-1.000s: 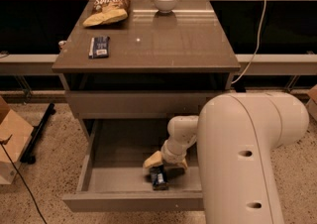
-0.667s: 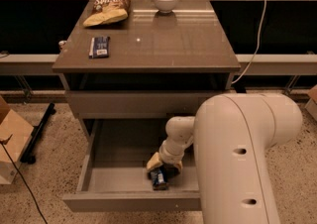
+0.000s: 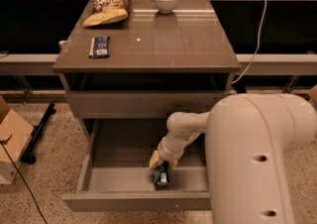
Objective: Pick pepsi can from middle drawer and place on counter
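The middle drawer (image 3: 124,200) is pulled open at the bottom of the cabinet. The pepsi can (image 3: 161,179), small and dark blue, lies on the drawer floor near the front wall. My gripper (image 3: 161,167) reaches down into the drawer from my white arm and sits right over the can, its yellowish fingers (image 3: 155,160) around the can's upper end. The counter (image 3: 163,44) is the glossy grey-brown top above.
On the counter are a chip bag (image 3: 109,6) at back left, a white bowl (image 3: 165,0) at back centre, and a flat dark-blue packet (image 3: 99,47) at left. My white arm fills the lower right. A cardboard box (image 3: 10,139) stands on the floor left.
My arm has shifted slightly right, and my gripper is closing around the can. The can stays in the same spot on the drawer floor.
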`<state>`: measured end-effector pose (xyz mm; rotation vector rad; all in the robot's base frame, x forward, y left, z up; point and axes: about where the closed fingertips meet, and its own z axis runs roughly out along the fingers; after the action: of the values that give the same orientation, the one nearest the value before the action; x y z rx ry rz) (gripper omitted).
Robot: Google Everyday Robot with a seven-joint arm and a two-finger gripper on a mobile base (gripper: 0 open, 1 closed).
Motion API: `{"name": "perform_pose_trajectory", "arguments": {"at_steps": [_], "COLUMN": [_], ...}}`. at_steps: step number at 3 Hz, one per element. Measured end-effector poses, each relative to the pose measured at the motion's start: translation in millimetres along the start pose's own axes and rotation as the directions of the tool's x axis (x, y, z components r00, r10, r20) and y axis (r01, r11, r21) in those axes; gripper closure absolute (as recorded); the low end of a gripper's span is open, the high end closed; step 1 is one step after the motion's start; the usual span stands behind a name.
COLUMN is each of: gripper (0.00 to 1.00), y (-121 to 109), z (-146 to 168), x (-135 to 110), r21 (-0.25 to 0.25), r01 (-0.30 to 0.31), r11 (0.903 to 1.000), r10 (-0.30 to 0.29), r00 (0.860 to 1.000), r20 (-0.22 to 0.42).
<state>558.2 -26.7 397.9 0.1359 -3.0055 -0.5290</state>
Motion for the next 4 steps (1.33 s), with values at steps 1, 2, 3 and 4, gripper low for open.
{"name": "perform_pose_trajectory", "arguments": {"at_steps": [1,2,3,4], "gripper": [1.0,1.0,1.0,1.0], "y": [9.0,8.0,3.0,-6.3], "z": [-51.6,-127.7,-189.7,-263.2], "x": [-0.2,13.4,30.1,40.2], "r21": [-0.083,-0.187,-0.18,-0.132], "r01": [0.06,0.205,0.318,0.431], "r11": [0.9948,0.9608,0.9308,0.8924], "r10": [-0.055,-0.172,-0.261,-0.352], "r00": [0.997,0.969,0.923,0.849], "r20": [0.055,0.179,0.283,0.395]}}
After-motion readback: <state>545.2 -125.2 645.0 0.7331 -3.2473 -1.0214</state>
